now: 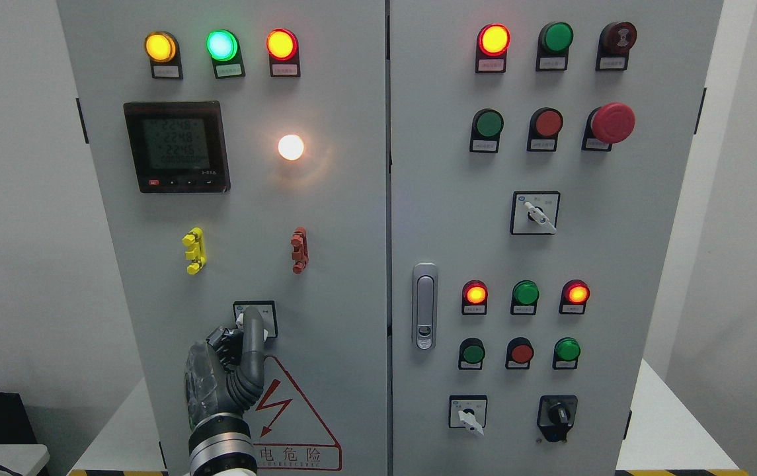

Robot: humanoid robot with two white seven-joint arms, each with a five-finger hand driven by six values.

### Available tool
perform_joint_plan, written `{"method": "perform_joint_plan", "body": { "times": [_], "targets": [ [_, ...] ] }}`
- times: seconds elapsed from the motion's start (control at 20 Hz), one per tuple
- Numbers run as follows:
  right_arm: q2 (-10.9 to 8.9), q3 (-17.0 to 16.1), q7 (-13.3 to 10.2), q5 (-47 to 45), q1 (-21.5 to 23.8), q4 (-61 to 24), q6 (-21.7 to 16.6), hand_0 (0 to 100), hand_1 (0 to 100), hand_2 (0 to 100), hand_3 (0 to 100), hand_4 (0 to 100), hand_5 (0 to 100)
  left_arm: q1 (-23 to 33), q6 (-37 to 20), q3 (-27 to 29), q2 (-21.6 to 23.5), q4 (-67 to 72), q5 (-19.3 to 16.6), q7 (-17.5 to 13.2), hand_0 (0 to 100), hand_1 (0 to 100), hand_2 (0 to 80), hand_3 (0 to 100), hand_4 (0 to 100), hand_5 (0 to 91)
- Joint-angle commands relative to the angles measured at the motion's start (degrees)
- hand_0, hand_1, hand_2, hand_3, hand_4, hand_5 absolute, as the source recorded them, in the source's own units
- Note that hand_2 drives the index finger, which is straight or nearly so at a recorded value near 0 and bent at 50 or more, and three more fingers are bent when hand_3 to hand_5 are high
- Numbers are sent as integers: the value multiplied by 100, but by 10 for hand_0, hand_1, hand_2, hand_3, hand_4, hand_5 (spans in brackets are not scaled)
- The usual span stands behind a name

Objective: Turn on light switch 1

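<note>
We find the left hand (236,360), other fingers curled, pressing one extended finger (254,330) on the rotary light switch (256,318); bulb (291,147) glowing.

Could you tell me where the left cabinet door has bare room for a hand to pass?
Bare panel lies between the yellow clip and red clip, and below the lit bulb. It is crowded at the switch, where the left hand reaches.

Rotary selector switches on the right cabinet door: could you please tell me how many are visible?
3. One white-handled switch sits mid-door below the red mushroom button; another white-handled one is at the lower left; a black knob switch is beside it. None appears hidden.
</note>
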Motion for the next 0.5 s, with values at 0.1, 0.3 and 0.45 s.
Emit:
{"method": "perform_joint_plan", "body": {
  "times": [0.1,0.3,0.45],
  "targets": [
    [0,0,-3,-97,0,0,-4,120,389,0,0,0,0,0,-1,0,0,0,0,0,266,251,570,817,807,760],
    [0,0,-3,-97,0,0,-4,120,389,0,0,0,0,0,-1,0,0,0,0,0,253,256,572,819,807,760],
    [0,0,-3,-97,0,0,-4,120,389,0,0,0,0,0,-1,0,0,0,0,0,249,258,572,819,808,759]
  ]
}}
